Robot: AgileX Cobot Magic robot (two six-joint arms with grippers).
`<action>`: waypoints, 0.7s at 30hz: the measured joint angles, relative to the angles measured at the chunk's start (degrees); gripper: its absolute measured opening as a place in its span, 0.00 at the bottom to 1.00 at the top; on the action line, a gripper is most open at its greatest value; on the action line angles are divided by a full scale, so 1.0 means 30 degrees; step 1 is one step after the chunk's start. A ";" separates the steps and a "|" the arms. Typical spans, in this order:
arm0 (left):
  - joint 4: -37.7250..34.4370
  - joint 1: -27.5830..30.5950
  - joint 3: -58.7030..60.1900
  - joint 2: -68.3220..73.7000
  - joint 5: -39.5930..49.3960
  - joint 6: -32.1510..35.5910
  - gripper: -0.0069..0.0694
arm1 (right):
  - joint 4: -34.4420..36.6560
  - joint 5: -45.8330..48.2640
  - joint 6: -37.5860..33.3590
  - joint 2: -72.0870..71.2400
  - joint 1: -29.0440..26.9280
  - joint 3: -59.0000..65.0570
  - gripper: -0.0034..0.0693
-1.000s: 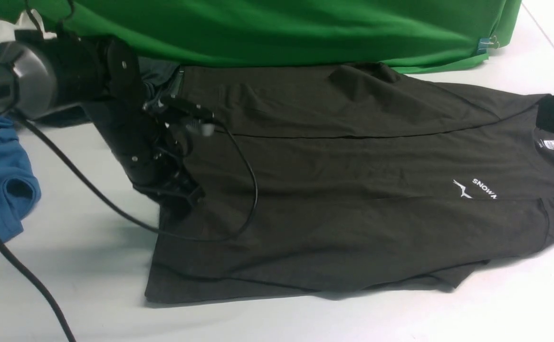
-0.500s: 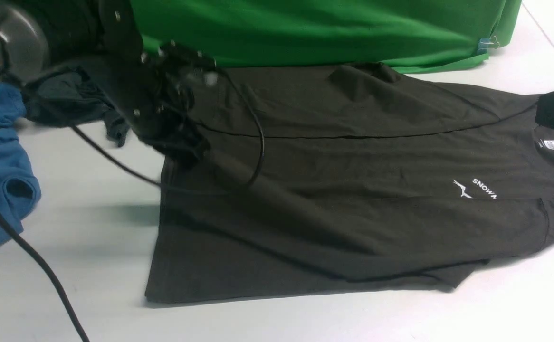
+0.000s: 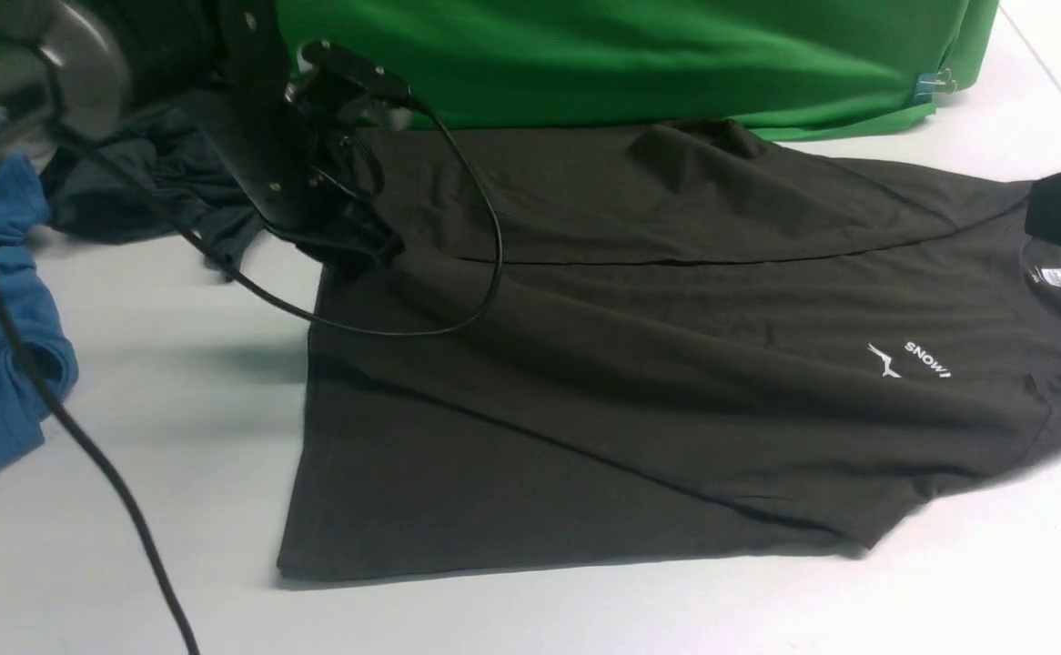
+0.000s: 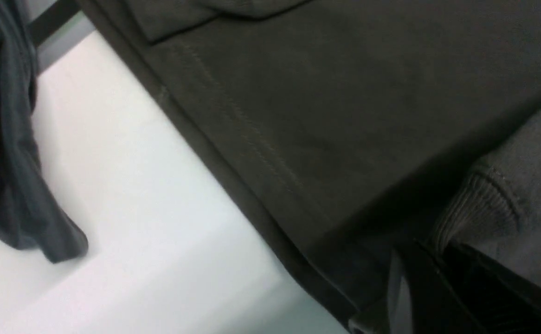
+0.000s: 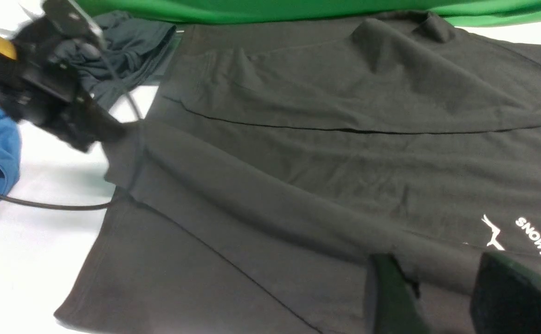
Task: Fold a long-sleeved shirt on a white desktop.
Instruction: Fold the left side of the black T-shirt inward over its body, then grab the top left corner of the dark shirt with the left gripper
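Currently, left gripper (image 4: 437,255): closed on shirt cuff (image 4: 479,204)
Right gripper (image 5: 433,287): fingers apart, above shirt (image 3: 676,318)

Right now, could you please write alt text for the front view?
The left gripper grips the cuff end of a dark long-sleeved shirt, drawing its near sleeve diagonally across the body on a white desktop.

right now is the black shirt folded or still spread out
Partly folded: one sleeve lies across the body of the shirt, and the left tool holds the other raised over it.
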 joint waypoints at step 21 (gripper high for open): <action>0.1023 0.0000 -0.0013 0.1094 -0.0365 -0.7027 0.99 | 0.0267 0.0419 0.0071 0.0000 0.0018 0.0000 0.39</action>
